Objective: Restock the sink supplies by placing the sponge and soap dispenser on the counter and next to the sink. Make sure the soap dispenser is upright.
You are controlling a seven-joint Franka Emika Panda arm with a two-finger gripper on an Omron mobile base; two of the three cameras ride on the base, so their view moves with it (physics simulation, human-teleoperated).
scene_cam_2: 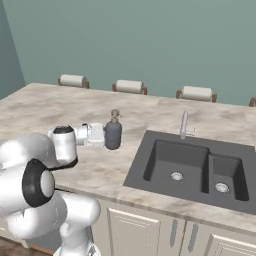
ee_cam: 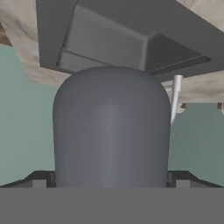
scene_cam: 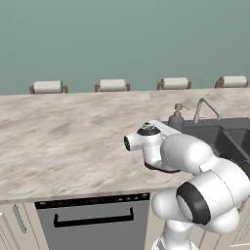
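The grey-blue soap dispenser [scene_cam_2: 113, 132] is held upright above the marbled counter [scene_cam_2: 45, 110], just left of the dark sink [scene_cam_2: 165, 155]. My gripper [scene_cam_2: 106, 136] reaches in level from the left, its fingers against the bottle's two sides, shut on it. In the left base view the dispenser [scene_cam: 177, 119] rises behind my white hand, with the gripper [scene_cam: 171, 126] at its base. The rolled hand view has the bottle [ee_cam: 111, 127] large between the fingertips [ee_cam: 43, 181], with the sink basin [ee_cam: 109, 43] beyond it. The sponge is out of view.
A curved silver faucet [scene_cam_2: 184, 125] stands at the sink's back rim. Several white-topped stool backs [scene_cam: 48, 87] line the counter's far edge. A dishwasher front [scene_cam: 93, 219] and cabinet doors [scene_cam_2: 145, 230] lie below the near edge.
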